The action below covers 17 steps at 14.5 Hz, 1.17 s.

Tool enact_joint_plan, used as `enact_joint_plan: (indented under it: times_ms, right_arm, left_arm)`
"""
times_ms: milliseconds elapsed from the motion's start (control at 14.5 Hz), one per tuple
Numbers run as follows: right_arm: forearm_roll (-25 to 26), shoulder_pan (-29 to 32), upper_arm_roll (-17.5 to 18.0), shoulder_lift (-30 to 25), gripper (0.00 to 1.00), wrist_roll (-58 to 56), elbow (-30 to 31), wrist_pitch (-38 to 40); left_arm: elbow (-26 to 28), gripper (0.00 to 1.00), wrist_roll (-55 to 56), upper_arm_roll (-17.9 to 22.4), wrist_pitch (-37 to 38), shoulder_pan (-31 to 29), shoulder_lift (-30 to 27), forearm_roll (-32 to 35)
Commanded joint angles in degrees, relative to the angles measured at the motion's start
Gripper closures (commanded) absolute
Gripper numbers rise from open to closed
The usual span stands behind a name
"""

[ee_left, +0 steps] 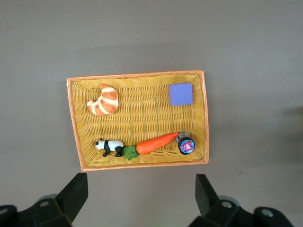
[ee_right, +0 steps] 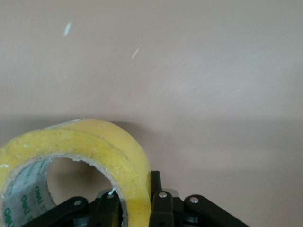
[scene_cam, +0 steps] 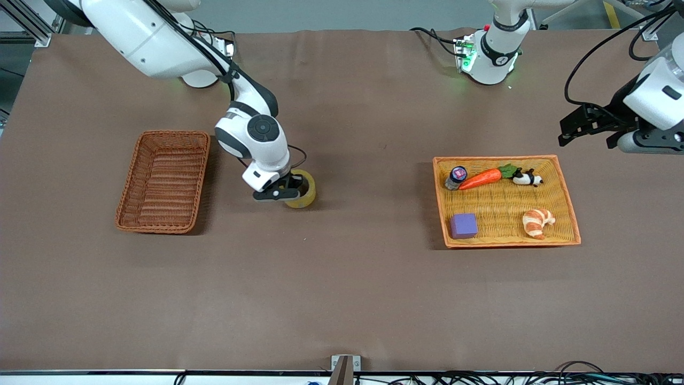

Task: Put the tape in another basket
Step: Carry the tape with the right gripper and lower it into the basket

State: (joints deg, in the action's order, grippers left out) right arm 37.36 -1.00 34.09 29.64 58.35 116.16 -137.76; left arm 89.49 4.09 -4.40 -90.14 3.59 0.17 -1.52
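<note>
The tape [scene_cam: 305, 195], a yellowish ring, is low over the brown table between the two baskets, closer to the reddish-brown wicker basket [scene_cam: 163, 182]. I cannot tell if it touches the table. My right gripper [scene_cam: 291, 190] is shut on the ring's wall. In the right wrist view one finger is inside the ring and one outside the tape [ee_right: 94, 142], so the right gripper [ee_right: 135, 204] pinches it. The basket holds nothing. My left gripper [scene_cam: 567, 133] is open and empty, up over the table at the left arm's end, and waits; its fingers [ee_left: 75, 191] stand wide apart.
A shallow yellow-orange tray [scene_cam: 507, 159] sits toward the left arm's end, also in the left wrist view [ee_left: 137, 75]. It holds a purple cube [scene_cam: 463, 225], a croissant [scene_cam: 538, 221], a carrot [scene_cam: 480, 179], a toy panda [scene_cam: 527, 178] and a small jar [scene_cam: 457, 177].
</note>
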Motion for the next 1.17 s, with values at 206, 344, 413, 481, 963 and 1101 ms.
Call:
enact_joint_plan:
  times_ms: [206,344,413,481,963,1101]
  right_arm:
    - [-3.59,3.29,-3.57,-13.98,1.00,-4.96,2.14,9.07]
    - [-12.00,3.11,-9.71,-17.14,1.00,-18.46,2.14,10.49]
    - [-16.57,3.11,-12.70,-18.90,1.00,-26.10,2.14,11.45]
    - [-19.75,3.11,-15.52,-20.14,1.00,-32.10,2.22,12.85]
    - [-26.37,3.20,-29.85,-25.25,1.00,-55.60,9.16,12.86]
    - [-26.72,3.20,-33.02,-25.86,1.00,-59.47,12.75,9.63]
  left_arm:
    - [-0.02,0.00,0.48,-1.66,0.32,-0.60,0.27,1.69]
    - [-0.02,0.00,0.66,-1.66,0.05,-0.61,0.27,1.69]
    - [-0.02,0.00,0.66,-1.66,-0.03,-0.61,0.35,1.69]
    - [-0.02,0.00,0.66,-1.66,-0.47,-0.61,0.36,1.69]
    - [0.07,0.00,0.66,-0.96,-1.27,-0.34,0.27,1.69]
    - [0.07,0.00,0.57,-0.35,-1.35,-0.08,0.70,1.69]
